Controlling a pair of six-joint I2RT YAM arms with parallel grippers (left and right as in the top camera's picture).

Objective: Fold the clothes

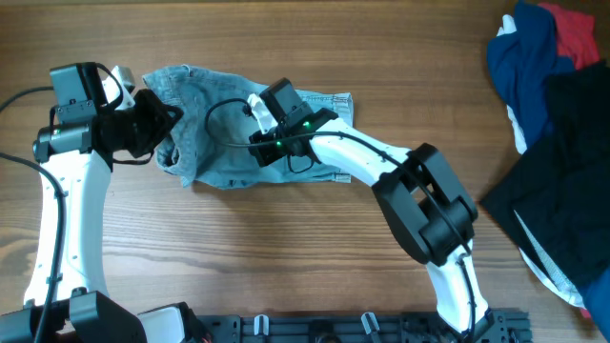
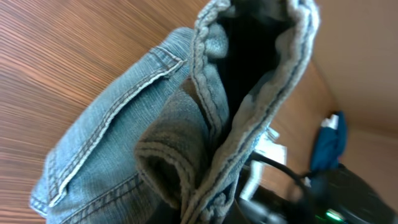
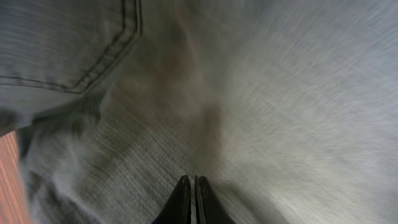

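Note:
The light blue denim shorts [image 1: 202,95] lie crumpled on the wooden table, left of centre. My left gripper [image 1: 160,122] is shut on their left edge; in the left wrist view a bunched fold of denim [image 2: 124,143] with a stitched pocket rises from the jaws [image 2: 208,211], which are mostly hidden by cloth. My right gripper [image 1: 259,119] rests on the middle of the shorts. In the right wrist view its fingers [image 3: 194,182] are shut together, tips pressed onto flat denim [image 3: 280,93], with a pocket seam at the upper left.
A heap of dark navy, red and white garments [image 1: 538,48] lies at the table's back right, with a black garment [image 1: 562,162] below it. The right arm [image 1: 419,191] reaches across the table's middle. Bare wood [image 1: 267,248] lies in front of the shorts.

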